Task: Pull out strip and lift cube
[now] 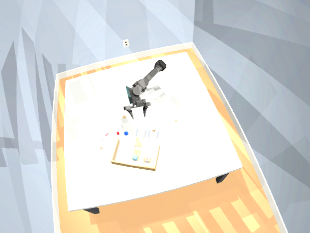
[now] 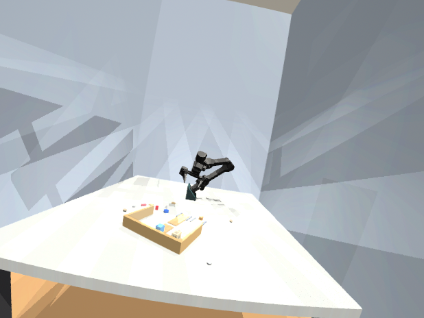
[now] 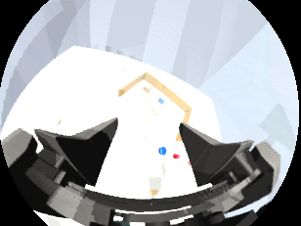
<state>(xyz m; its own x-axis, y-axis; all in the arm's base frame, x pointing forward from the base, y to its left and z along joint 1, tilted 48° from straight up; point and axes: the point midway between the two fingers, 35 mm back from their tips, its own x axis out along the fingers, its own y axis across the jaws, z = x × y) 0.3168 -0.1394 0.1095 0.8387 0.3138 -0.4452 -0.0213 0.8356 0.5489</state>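
Observation:
A pale tan cube with dark marks (image 1: 147,159) (image 2: 176,234) (image 3: 147,89) sits inside the walled tray (image 1: 133,165) (image 2: 151,233) (image 3: 168,92), near its far wall from the arm. The strip under it is washed out, so I cannot tell its outline. A light blue cube (image 1: 135,157) (image 2: 160,227) (image 3: 161,101) sits beside it on a tan strip piece (image 2: 167,227). A gap separates that piece from another tan strip piece (image 1: 138,142) (image 2: 178,219) nearer the tray's open side. My gripper (image 1: 139,117) (image 3: 150,122) is open and empty, raised on the arm's side of the tray.
Thin blue-grey bars (image 1: 157,134) and a small orange block (image 1: 154,130) (image 2: 201,218) are at the tray's open side. A blue piece (image 1: 126,133) (image 2: 166,211) (image 3: 162,151) and a red piece (image 1: 118,133) (image 2: 156,208) (image 3: 176,156) lie outside it. A pebble (image 1: 176,120) (image 2: 230,221) lies apart.

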